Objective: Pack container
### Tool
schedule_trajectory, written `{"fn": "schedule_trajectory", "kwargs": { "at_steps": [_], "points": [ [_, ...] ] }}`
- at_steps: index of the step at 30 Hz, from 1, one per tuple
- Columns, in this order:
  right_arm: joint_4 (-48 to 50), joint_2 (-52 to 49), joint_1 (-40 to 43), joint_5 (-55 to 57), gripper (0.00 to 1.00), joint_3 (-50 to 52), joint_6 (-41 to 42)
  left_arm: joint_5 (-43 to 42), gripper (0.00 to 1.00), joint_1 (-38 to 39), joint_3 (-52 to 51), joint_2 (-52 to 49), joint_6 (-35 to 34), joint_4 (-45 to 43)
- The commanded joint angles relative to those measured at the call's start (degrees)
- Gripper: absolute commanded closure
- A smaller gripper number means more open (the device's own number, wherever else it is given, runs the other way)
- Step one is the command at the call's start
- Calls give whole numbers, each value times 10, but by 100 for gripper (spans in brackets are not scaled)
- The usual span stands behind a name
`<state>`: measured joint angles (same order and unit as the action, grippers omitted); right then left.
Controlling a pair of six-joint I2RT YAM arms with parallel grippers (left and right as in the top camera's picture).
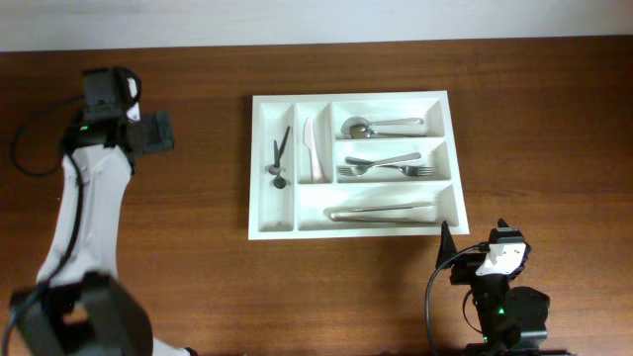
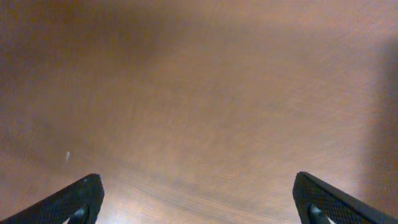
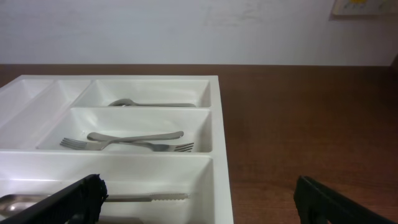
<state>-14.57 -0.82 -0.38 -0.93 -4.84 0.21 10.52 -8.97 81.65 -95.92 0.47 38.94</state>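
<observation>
**Tray filled in every compartment; both my hands empty**

The container [image 1: 275, 213] lies flat mid-table. All five compartments are occupied: dark small utensils [image 1: 280, 158], table knife [image 1: 314, 153], spoon [image 1: 381, 126], forks [image 1: 386, 166], serrated knife [image 1: 381, 212]. No loose cutlery is in view, so I judge packing done or nearly so. My left gripper [image 2: 196, 186] hangs over bare wood far left, fingers apart. My right gripper [image 3: 198, 186] is at the tray's near right corner, fingers apart, holding nothing.

- Left arm [image 1: 87, 198]: white link, black joints, black wrist housing; green light and black cable loop [image 1: 28, 148] behind the tool.
- Right arm [image 1: 509, 309]: black body, white wrist block, green light, black cable.
- Left fingers [image 2: 74, 198], right fingers [image 3: 74, 198]: black, finely dotted.
</observation>
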Motion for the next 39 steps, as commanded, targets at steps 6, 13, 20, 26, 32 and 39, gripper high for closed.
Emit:
{"fn": "schedule_trajectory", "kwargs": {
  "at_steps": [6, 13, 20, 26, 32, 39],
  "points": [
    [0, 6, -5, 7, 1, 4, 0, -73, 1, 11, -61, 266, 9, -94],
    [0, 6, -5, 7, 1, 4, 0, -73, 1, 30, -274, 470, 9, -214],
    [0, 6, -5, 7, 1, 4, 0, -70, 1, 40, -530, 640, 9, -359],
    [0, 6, -5, 7, 2, 4, 0, -67, 1, 81, -712, 805, 9, -412],
    [0, 6, -5, 7, 1, 4, 0, -67, 1, 89, -747, 875, 9, -410],
    [0, 6, -5, 7, 1, 4, 0, -67, 1, 89, -754, 937, 8, -337]
  ]
}}
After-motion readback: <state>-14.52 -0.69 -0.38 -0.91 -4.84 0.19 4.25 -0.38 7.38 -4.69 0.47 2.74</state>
